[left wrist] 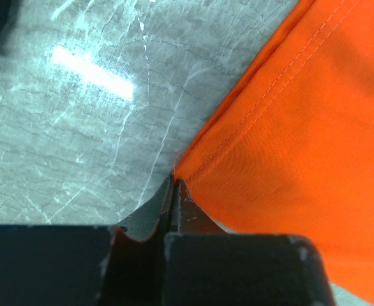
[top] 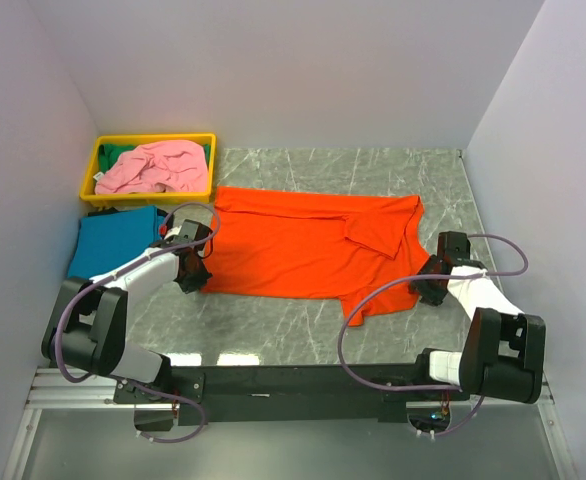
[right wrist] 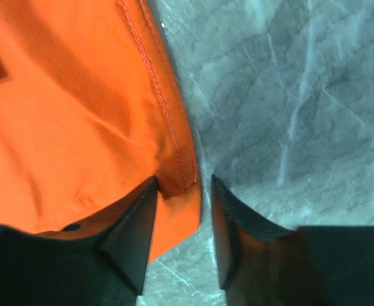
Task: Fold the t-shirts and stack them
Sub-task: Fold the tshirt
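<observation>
Orange t-shirt (top: 303,245) lies spread on the worktop (top: 273,320). At its 8 o'clock corner the left pincer (left wrist: 175,191) is pressed together, perhaps catching only a sliver. The right pincer (right wrist: 180,217) is spread astride the 4 o'clock hem. Lifting now could drop a corner.

Grey marbled table (top: 303,325) carrying two shirts and a tray.
An orange shirt (top: 293,250) lies spread flat across the middle, with a small flap of cloth turned over near its right end. Close by the orange shirt's left end a teal shirt (top: 113,245) lies flat; behind that end, in the far corner, stands a yellow tray (top: 153,139).
</observation>
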Robot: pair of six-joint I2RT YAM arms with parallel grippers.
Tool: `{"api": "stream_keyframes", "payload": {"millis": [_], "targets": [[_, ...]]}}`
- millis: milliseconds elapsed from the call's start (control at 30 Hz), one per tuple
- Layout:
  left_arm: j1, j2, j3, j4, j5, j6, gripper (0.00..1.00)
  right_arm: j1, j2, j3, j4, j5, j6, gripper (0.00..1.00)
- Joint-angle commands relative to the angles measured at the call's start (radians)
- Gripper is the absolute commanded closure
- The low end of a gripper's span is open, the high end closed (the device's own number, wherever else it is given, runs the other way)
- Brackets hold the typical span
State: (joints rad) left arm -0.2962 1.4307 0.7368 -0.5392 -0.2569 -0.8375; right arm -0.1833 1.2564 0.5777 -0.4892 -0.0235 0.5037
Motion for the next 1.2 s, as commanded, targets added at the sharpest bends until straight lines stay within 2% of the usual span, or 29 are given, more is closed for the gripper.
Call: {"api": "stream_keyframes", "payload": {"millis": [0,33,100,133,200,233,567,833,1167], "targets": [[-0.003,-0.006,0.002,-0.007,-0.018,-0.006,0.99,-0.007,0.037,0.004,0.011,0.003,-0.002,0.57],[-0.001,-0.003,0.007,-0.011,-0.025,-0.006,0.99,-0.008,0.040,0.008,0.008,0.007,-0.001,0.65],[0.000,-0.003,0.016,-0.027,-0.039,0.000,0.99,-0.013,0.029,0.007,-0.002,0.016,0.002,0.73],[0.000,-0.003,0.018,-0.031,-0.044,0.003,0.99,-0.015,0.011,0.005,-0.006,0.022,0.006,0.86],[0.002,-0.018,0.022,-0.050,-0.056,0.012,0.99,-0.016,-0.009,0.019,-0.034,0.054,0.004,0.98],[0.003,-0.026,0.024,-0.056,-0.056,0.017,0.99,-0.018,-0.029,0.025,-0.044,0.062,0.004,1.00],[0.043,-0.108,0.059,-0.146,-0.036,0.064,0.99,-0.033,-0.153,0.019,-0.120,0.034,0.015,1.00],[0.055,-0.043,0.193,-0.169,-0.024,0.107,0.99,-0.030,-0.062,0.126,-0.114,-0.033,0.010,1.00],[0.088,0.174,0.404,-0.153,-0.018,0.146,0.99,-0.031,0.098,0.270,-0.100,-0.043,0.012,1.00]]}}
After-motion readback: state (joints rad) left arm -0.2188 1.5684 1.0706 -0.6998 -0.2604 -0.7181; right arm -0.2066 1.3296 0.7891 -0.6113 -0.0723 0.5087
